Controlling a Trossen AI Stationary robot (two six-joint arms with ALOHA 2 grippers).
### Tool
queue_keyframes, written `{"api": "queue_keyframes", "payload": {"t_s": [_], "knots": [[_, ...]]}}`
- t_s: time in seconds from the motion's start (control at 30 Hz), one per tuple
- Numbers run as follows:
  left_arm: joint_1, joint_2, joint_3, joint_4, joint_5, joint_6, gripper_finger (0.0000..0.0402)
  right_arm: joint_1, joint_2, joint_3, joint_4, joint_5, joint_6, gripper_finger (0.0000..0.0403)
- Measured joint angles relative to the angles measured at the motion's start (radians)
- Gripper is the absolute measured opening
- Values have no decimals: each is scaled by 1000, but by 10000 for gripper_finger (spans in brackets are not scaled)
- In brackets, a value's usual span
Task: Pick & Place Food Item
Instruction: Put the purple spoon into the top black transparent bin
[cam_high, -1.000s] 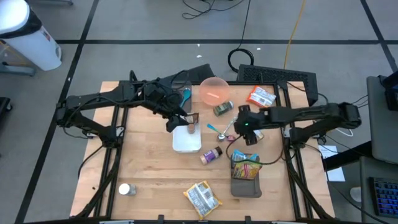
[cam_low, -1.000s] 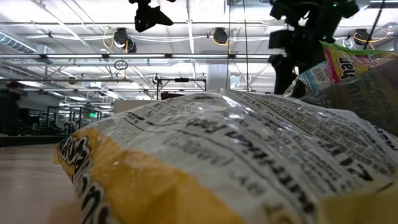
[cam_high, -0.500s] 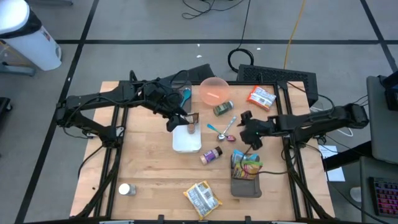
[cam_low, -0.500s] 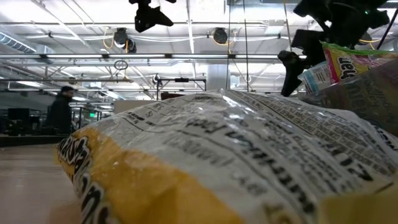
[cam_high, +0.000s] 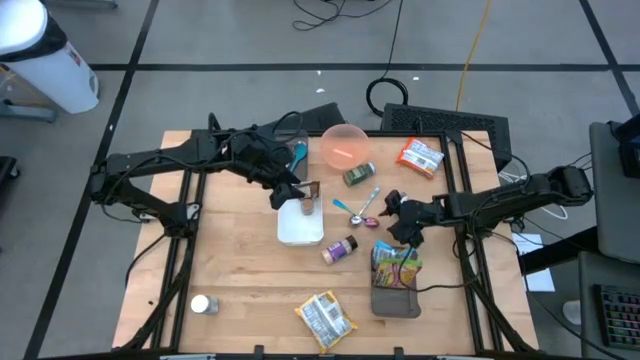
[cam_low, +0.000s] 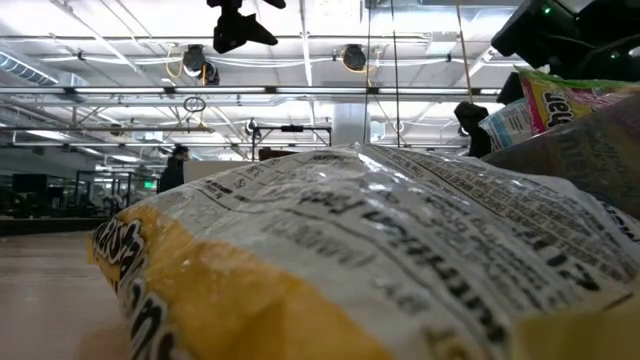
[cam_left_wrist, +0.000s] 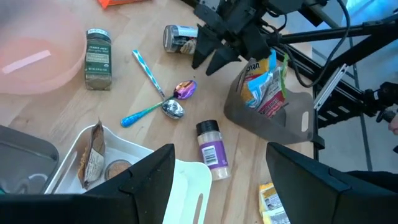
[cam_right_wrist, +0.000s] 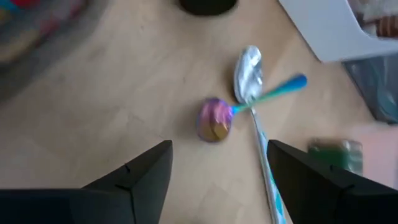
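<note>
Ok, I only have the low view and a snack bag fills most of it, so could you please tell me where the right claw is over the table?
Observer: The right claw hangs beside two crossed spoons, on the table's right half.
Operator: Thank you. Is it carrying anything?
Observer: No, its fingers are open with nothing between them; its wrist view looks down on the spoons.
Operator: And the left claw, please?
Observer: The left claw is open over a white tray that holds a brown packet.
</note>
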Motion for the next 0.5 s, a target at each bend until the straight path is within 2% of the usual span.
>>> {"api": "queue_keyframes", "payload": {"t_s": [0.17, 0.5], "knots": [[1, 0, 0, 0, -41, 0, 257, 0, 0, -25, 42, -33, -28, 238], [34, 0, 0, 0, -41, -6, 257, -1, 10, -57, 89, -80, -44, 206]]}}
